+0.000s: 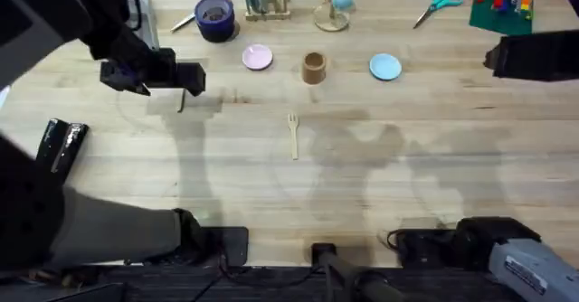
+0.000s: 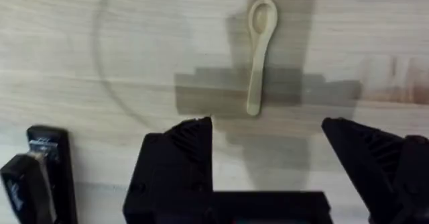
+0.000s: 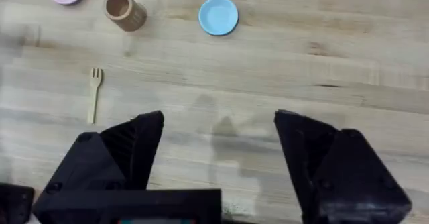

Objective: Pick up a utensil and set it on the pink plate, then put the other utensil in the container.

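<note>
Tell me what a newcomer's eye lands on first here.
The left pincer hangs open right over the wooden spoon, which lies flat on the table at the left. Mid-table lies the wooden fork, and behind it stand in a row the pink plate, the brown cup and a light-blue plate.

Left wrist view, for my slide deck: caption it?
Open black left gripper above a small pale wooden spoon lying on the table.

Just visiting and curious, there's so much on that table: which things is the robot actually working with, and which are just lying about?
Working with:
wooden spoon
wooden fork
pink plate
brown cup

Lying about:
light-blue plate
dark blue tub
teal-handled scissors
toy bricks on a green base
</note>
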Available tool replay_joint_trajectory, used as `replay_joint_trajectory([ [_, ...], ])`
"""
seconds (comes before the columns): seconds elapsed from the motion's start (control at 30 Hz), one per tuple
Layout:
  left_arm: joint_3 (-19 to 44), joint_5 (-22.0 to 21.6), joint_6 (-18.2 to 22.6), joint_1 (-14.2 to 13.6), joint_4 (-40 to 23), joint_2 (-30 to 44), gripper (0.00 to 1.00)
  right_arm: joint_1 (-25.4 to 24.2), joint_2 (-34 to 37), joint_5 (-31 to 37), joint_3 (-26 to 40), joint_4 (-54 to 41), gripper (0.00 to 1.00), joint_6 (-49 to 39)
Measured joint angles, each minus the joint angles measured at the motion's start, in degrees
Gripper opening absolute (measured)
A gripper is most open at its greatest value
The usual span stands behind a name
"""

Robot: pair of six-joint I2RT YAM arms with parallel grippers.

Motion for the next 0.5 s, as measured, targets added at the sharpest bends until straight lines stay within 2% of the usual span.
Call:
replay_joint_trajectory([
  [0.07, 0.00, 0.05, 0.20, 0.01, 1.03, 2.12, 0.993, 0.00, 0.00, 0.00, 0.00, 0.00, 0.995, 0.00],
  [0.1, 0.17, -0.06, 0.24, 0.01, 1.41, 6.44, 0.993, 0.00, 0.00, 0.00, 0.00, 0.00, 0.995, 0.00],
  [0.27, 2.87, -0.09, 0.24, 0.01, 1.86, 10.98, 0.993, 0.00, 0.00, 0.00, 0.00, 0.00, 0.996, 0.00],
  [0.3, 3.67, -0.07, 0.24, 0.01, 2.27, 11.59, 0.993, 0.00, 0.00, 0.00, 0.00, 0.00, 0.996, 0.00],
  [0.33, 7.19, -0.07, 0.29, 0.64, 3.40, 13.91, 0.992, 0.00, 0.00, 0.00, 0.00, 0.00, 0.996, 0.00],
  [0.5, 7.53, 1.06, 0.65, 1.67, 3.47, 15.72, 0.994, 0.00, 0.00, 0.00, 0.00, 0.00, 0.995, 0.00],
])
